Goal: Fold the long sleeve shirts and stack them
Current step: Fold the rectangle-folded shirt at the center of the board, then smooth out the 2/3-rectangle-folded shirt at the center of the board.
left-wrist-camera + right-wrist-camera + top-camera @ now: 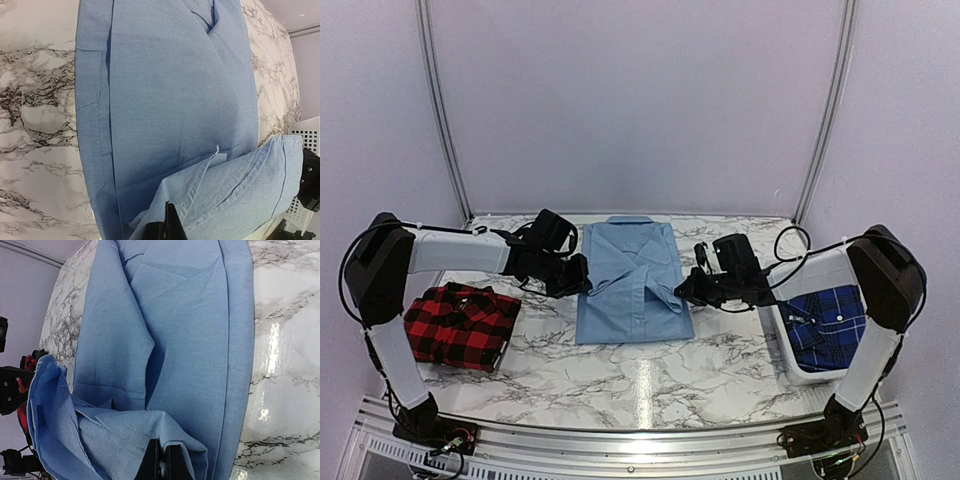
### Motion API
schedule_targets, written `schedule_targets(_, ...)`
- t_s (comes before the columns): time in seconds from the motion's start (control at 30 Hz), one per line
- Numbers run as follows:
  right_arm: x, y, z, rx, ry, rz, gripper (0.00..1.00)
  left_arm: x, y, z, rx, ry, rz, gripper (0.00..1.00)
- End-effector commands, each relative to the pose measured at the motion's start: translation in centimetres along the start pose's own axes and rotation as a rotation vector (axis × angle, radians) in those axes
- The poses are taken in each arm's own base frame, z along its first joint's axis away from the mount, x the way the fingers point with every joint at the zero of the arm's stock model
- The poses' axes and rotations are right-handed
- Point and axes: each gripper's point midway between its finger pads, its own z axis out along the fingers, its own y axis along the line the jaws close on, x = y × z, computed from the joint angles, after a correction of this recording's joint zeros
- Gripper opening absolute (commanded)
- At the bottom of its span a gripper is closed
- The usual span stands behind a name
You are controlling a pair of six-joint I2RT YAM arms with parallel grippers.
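Folding the light blue shirt (630, 290), flat on the tabletop (650, 385). Left fingers (168, 225) clamped on cloth at its left edge, right fingers (152, 462) clamped at its right. Next, likely: opening both grippers to release it. Check shirt (460, 325) folded to its left, plaid shirt (830, 325) to its right.

A light blue shirt (632, 285) lies partly folded in the middle of the marble table (640, 375), collar toward the far wall. The left gripper (582, 277) sits at its left edge and the right gripper (682, 290) at its right edge, where a sleeve fold bunches. Left of it lies a folded red-and-black check shirt (458, 325). Right of it, a dark blue plaid shirt (830, 325) sits in a white basket (790, 345).
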Motion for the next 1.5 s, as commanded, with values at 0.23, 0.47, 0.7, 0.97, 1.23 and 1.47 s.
schedule_targets(0.23,-3.0,0.6,-0.3,-0.022,-0.085,-0.02,0.0,-1.8,-0.3,0.6,0.016,-0.042,0.012,0.0)
schedule_targets(0.47,-3.7,0.9,-0.6,-0.029,-0.095,-0.039,0.05,-2.4,0.1,0.9,0.014,-0.05,0.012,0.18)
schedule_targets(0.7,-5.9,1.7,-3.4,0.04,-0.163,-0.129,0.61,-5.4,-0.8,-2.7,0.032,-0.162,0.067,0.81)
schedule_targets(0.97,-7.0,3.8,-6.1,0.087,-0.219,-0.23,0.64,-4.3,-1.1,-4.2,0.077,-0.142,0.078,0.78)
schedule_targets(1.23,-2.4,7.7,-2.7,0.045,-0.079,-0.349,0.24,-3.4,-1.2,-3.2,0.091,-0.099,0.073,0.57)
schedule_targets(1.47,0.1,7.3,-0.3,0.038,0.011,-0.35,0.05,-2.7,-0.5,-2.6,0.082,-0.074,0.06,0.52)
